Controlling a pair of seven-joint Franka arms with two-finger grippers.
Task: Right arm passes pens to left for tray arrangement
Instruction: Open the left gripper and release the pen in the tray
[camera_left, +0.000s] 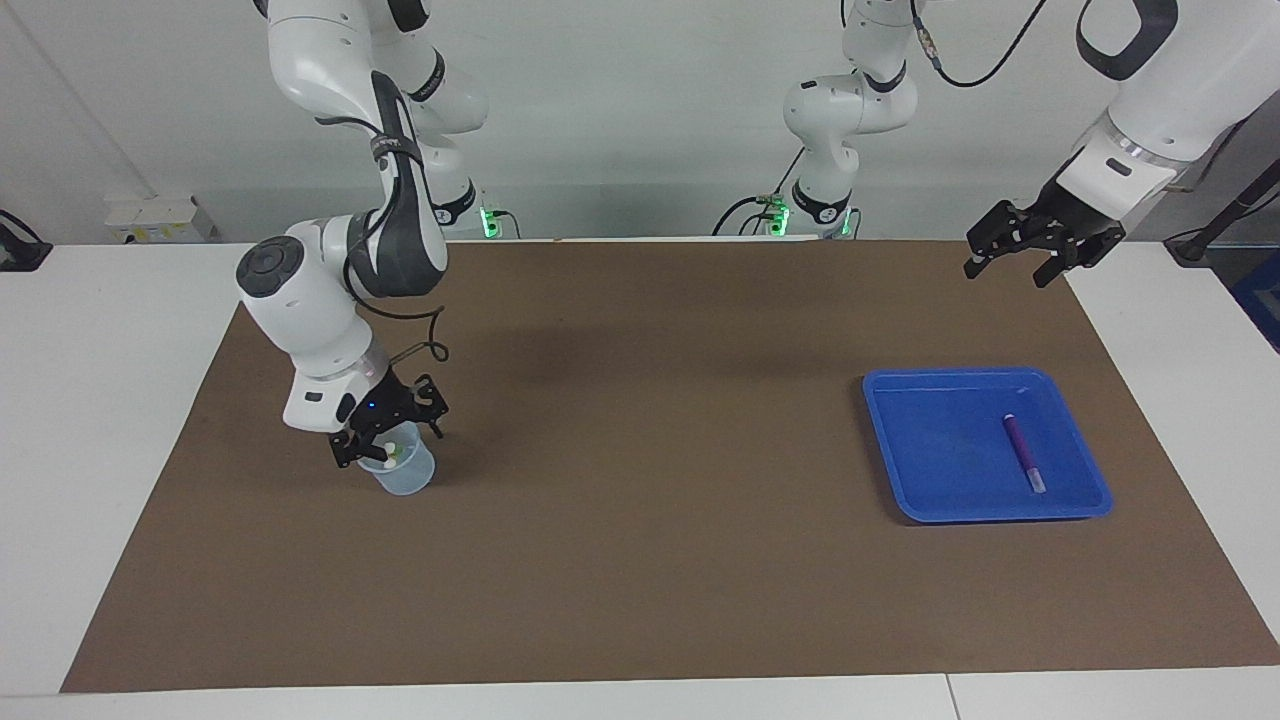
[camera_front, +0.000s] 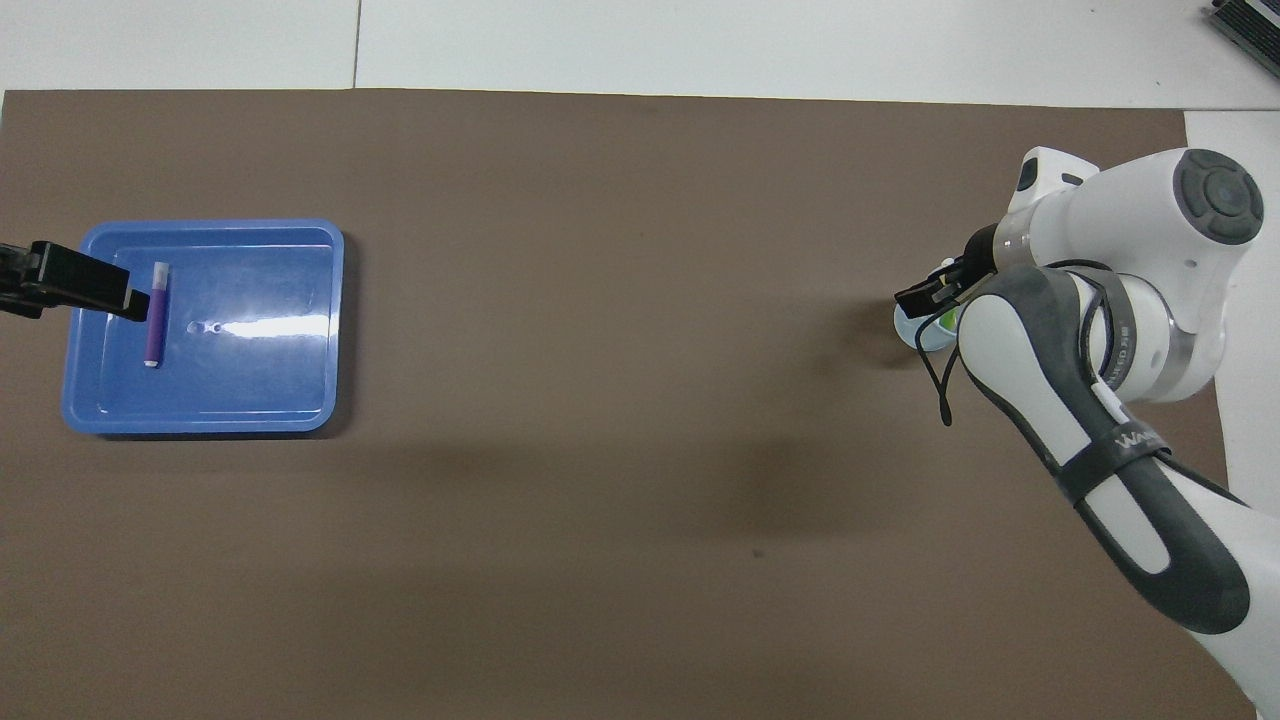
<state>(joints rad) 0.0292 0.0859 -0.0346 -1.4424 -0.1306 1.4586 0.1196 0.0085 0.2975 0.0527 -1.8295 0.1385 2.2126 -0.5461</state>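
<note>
Facing view, lower left: right gripper (camera_left: 388, 448), fingers' spread unclear, is just above translucent bluish cup (camera_left: 405, 474)—should pinch one pen squarely, lifting straight; left gripper (camera_left: 1020, 254) waits wide, upper right.

Facing camera sits high at the table's 6 o'clock, looking toward the robots; overhead looks steeply down from their end; both share the mat (camera_left: 640, 560) and tray (camera_left: 1075, 505)

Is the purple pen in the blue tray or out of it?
In: the purple pen lies flat on the floor of the blue tray, inside its raised rim.
</note>
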